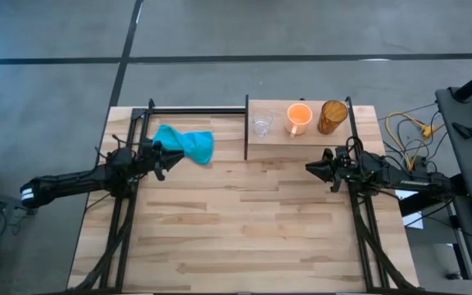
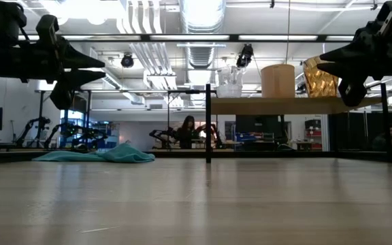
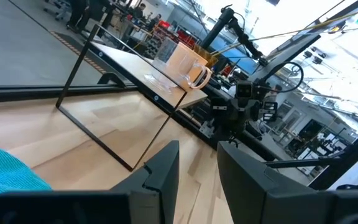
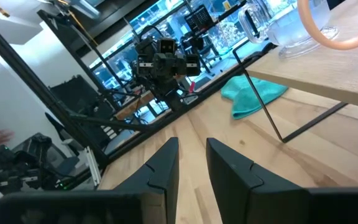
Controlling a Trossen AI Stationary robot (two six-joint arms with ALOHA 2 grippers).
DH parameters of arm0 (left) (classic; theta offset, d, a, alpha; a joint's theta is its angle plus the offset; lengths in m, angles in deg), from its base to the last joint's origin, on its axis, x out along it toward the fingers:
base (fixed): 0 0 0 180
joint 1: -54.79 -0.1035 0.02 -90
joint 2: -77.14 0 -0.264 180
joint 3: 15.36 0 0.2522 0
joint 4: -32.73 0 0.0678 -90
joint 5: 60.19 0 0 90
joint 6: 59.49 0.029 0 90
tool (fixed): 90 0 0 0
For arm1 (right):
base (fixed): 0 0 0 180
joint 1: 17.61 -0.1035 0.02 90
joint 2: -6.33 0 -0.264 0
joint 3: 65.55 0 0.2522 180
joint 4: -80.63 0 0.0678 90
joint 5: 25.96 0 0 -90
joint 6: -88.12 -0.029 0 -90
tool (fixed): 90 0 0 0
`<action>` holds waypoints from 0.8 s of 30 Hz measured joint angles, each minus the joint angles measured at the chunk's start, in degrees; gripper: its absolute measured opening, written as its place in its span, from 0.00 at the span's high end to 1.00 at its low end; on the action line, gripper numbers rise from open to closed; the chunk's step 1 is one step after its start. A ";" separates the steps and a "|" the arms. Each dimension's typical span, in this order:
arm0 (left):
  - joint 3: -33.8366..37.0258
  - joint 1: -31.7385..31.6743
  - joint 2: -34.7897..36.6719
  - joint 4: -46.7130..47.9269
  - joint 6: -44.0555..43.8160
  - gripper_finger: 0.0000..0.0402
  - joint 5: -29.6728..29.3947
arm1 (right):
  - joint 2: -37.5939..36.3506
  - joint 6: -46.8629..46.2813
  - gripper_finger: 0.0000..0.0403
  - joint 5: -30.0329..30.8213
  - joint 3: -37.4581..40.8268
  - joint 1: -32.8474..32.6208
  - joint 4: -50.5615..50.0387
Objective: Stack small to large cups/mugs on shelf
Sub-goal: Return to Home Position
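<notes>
Currently the three cups stand upright in a row on the shelf (image 1: 275,141), which sits at the far right of the table (image 1: 244,229). From left to right they are the clear glass cup (image 1: 261,124), the orange mug (image 1: 299,118) and the brown cup (image 1: 332,116), each apart from its neighbour.

The right gripper (image 1: 311,167) hangs above the tabletop just near of the shelf, pointing left. Its fingers (image 4: 160,165) stand slightly parted with nothing between them.

The left gripper (image 1: 165,156) hangs at the far left of the table, pointing right, its fingers (image 3: 163,168) likewise parted and empty. The teal cloth (image 1: 188,143) lies crumpled on the table just beside its tips, between that gripper and the black shelf post (image 1: 247,127).

Yellow cables (image 1: 408,127) lie off the table's right edge. In the low view a person (image 2: 186,129) shows in the room beyond.
</notes>
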 joint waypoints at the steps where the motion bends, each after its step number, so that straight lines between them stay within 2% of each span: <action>1: 0.00 0.00 0.02 -0.02 0.00 0.76 0.00 | 0.00 0.00 0.81 0.00 0.01 0.00 0.00; 10: 0.00 0.00 2.12 0.01 0.00 0.76 -0.04 | 0.02 0.00 0.81 0.09 0.00 0.00 0.00; 24: 0.02 0.00 14.32 0.02 0.02 0.76 -0.13 | 0.02 0.00 0.81 0.09 0.00 0.00 0.00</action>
